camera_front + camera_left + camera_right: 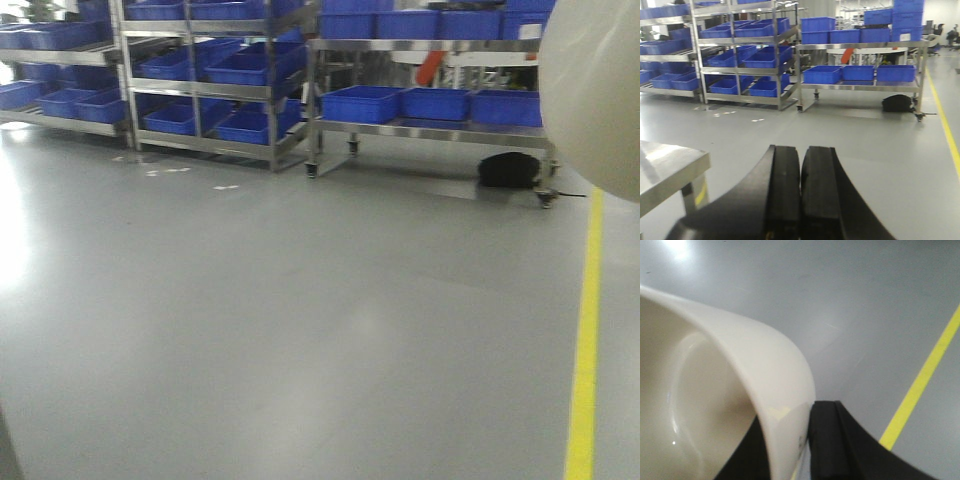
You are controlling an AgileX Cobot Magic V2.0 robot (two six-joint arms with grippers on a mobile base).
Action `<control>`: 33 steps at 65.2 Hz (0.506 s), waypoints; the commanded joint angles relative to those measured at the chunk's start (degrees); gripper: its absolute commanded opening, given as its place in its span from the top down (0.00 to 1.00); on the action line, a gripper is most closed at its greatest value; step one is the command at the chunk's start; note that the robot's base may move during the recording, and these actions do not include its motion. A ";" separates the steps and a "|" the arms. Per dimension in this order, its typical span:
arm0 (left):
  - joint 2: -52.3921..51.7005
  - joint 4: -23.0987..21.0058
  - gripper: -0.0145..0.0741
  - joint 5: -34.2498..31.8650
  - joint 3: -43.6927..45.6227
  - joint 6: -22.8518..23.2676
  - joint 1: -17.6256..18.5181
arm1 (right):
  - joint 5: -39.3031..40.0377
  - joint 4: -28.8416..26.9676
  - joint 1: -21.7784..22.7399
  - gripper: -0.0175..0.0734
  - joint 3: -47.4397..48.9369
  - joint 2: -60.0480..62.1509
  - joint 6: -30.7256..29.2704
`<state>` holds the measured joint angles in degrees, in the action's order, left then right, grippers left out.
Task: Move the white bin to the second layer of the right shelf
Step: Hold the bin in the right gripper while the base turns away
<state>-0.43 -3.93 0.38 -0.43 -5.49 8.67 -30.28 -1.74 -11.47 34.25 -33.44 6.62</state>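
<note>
The white bin hangs off the floor at the upper right edge of the front view. In the right wrist view its cream wall and hollow inside fill the left half. My right gripper is shut on the bin's rim, with one black finger outside the wall and the other inside. My left gripper is shut and holds nothing, its pads pressed together above the grey floor. Steel racks stand far across the floor. From here I cannot tell which level is the right shelf second layer.
Tiered steel racks with blue crates stand at the back left. A wheeled steel rack with blue crates is at the back right, with a black bag under it. A yellow floor line runs along the right. A steel table corner is at my left.
</note>
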 commanded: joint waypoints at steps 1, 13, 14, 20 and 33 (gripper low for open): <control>-0.76 -0.29 0.74 -4.99 -1.90 0.43 0.11 | 5.79 0.00 0.29 0.78 1.79 -0.05 -0.04; -0.76 -0.29 0.74 -4.99 -1.90 0.43 0.11 | 5.79 0.00 0.29 0.78 1.79 -0.05 -0.04; -0.76 -0.29 0.74 -4.99 -1.90 0.43 0.11 | 5.79 0.00 0.29 0.78 1.79 -0.05 -0.04; -0.76 -0.29 0.74 -4.99 -1.90 0.43 0.11 | 5.79 0.00 0.29 0.78 1.79 -0.05 -0.04; -0.76 -0.29 0.74 -4.99 -1.90 0.43 0.11 | 5.79 0.00 0.29 0.78 1.79 -0.05 -0.04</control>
<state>-0.43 -3.93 0.38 -0.43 -5.49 8.67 -30.28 -1.74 -11.47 34.25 -33.44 6.62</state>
